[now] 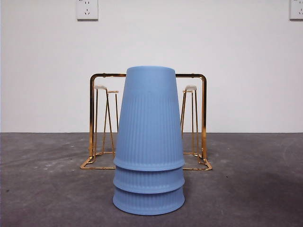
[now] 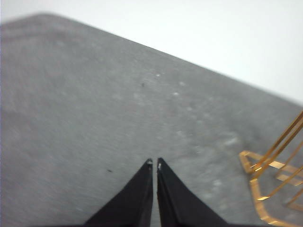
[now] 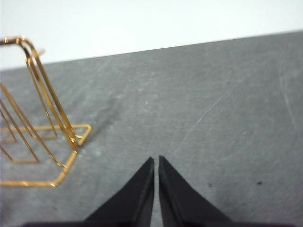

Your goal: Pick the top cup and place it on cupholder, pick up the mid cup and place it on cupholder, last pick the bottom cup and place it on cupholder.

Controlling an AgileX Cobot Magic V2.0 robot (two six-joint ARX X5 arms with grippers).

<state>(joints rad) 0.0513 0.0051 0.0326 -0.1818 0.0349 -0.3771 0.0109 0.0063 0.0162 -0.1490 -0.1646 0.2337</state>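
Three blue ribbed cups stand upside down, nested in one stack at the front middle of the table: the top cup (image 1: 149,118), the mid cup (image 1: 149,180) and the bottom cup (image 1: 148,202). Behind the stack stands the gold wire cupholder (image 1: 203,118) with white-tipped prongs, no cup on it. My left gripper (image 2: 155,163) is shut and holds nothing, above bare table with a corner of the cupholder (image 2: 265,179) beside it. My right gripper (image 3: 156,160) is shut too, holding nothing, near the cupholder's other end (image 3: 52,118). Neither gripper shows in the front view.
The dark grey table (image 1: 47,189) runs back to a white wall with two sockets (image 1: 87,9).
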